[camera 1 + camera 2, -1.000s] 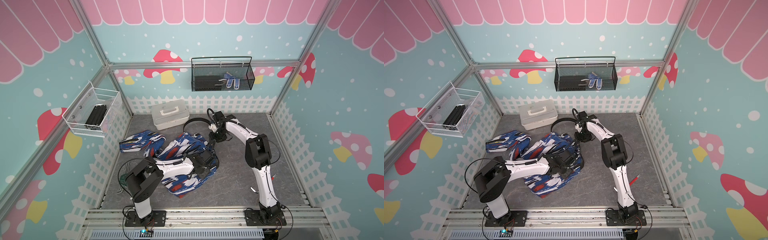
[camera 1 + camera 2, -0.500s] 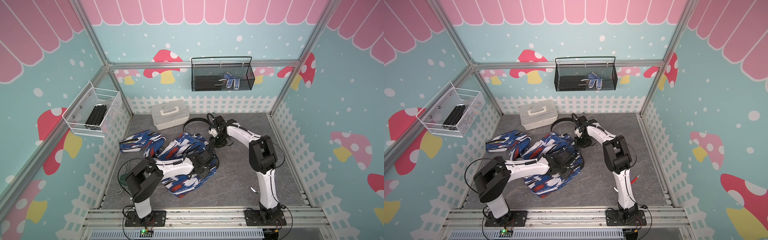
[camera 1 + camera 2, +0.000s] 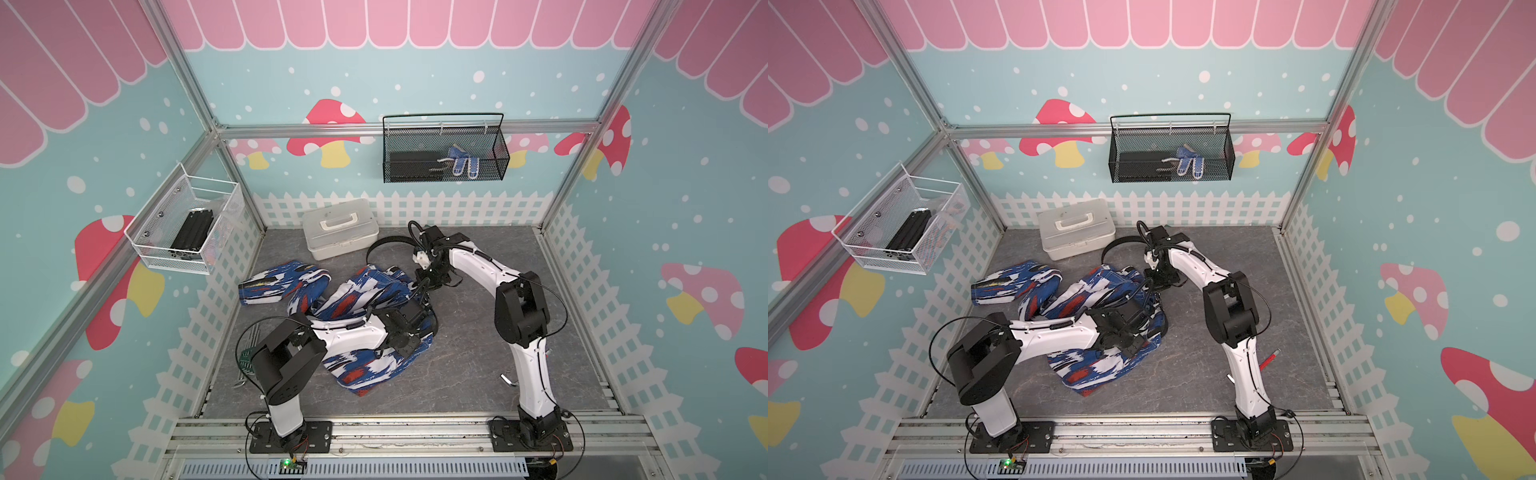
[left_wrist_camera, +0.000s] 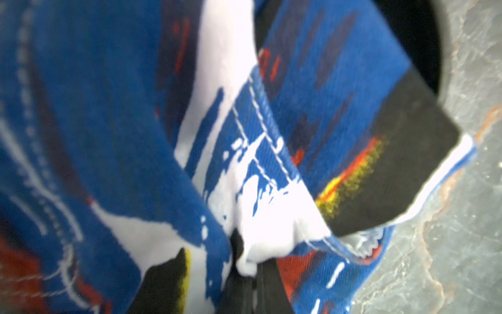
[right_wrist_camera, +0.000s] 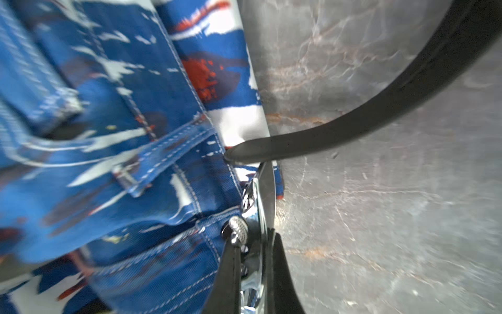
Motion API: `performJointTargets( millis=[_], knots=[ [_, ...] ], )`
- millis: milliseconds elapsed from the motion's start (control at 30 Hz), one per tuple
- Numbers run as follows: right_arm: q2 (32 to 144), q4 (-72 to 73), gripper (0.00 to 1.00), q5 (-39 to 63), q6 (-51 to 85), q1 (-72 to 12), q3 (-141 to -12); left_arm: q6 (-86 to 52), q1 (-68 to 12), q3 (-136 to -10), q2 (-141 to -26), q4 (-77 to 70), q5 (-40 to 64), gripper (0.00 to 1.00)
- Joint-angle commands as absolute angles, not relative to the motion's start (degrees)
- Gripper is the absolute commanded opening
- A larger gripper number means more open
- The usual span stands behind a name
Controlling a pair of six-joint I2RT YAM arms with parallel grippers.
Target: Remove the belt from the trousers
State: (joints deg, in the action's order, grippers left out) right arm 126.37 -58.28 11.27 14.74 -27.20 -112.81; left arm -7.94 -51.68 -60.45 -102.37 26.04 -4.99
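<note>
Trousers (image 5: pixel 122 163): woven twill cloth, matt, fine diagonal rib, raised white topstitching.
Belt (image 5: pixel 339 130): black strap, smooth, soft sheen; leather or synthetic cannot be told.
Buckle (image 5: pixel 259 195): polished bright metal, mirror-like.
Desk (image 5: pixel 380 217): grey stone-look top, veined, smooth, low sheen, fine scratches.
Storage box (image 3: pixel 340 237): white plastic, smooth, satin.
Black basket (image 3: pixel 500 162): fine metal mesh, matt.
White basket (image 3: pixel 230 216): painted wire mesh.

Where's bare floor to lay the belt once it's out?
Widest bare floor lies between the trousers and the right arm. More between that arm and the right fence, though a red stick lies near its base. Crowded at the back left: white box, belt loop, trousers.
</note>
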Motion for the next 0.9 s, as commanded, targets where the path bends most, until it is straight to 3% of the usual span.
performJointTargets(
  millis=[0,467,600,867],
  knots=[
    [125.09,-62.76,0.0,10.8,13.93,-25.72,-120.58,-9.67,-51.43,-55.42,-102.51,24.7,-0.64,0.0],
    [123.3,-71.76,0.0,18.08,26.23,-15.61,-154.37,-16.96,-50.97,-44.34,-98.95,11.96,1.36,0.0],
    [118.36,-72.5,0.0,14.63,25.85,-9.68,-154.87,-17.53,-50.96,-42.92,-98.15,11.86,1.24,0.0],
    [104.14,-74.67,0.0,-2.45,18.41,-0.26,-154.31,-20.09,-50.95,-39.32,-96.08,11.92,0.38,0.0]
  ],
)
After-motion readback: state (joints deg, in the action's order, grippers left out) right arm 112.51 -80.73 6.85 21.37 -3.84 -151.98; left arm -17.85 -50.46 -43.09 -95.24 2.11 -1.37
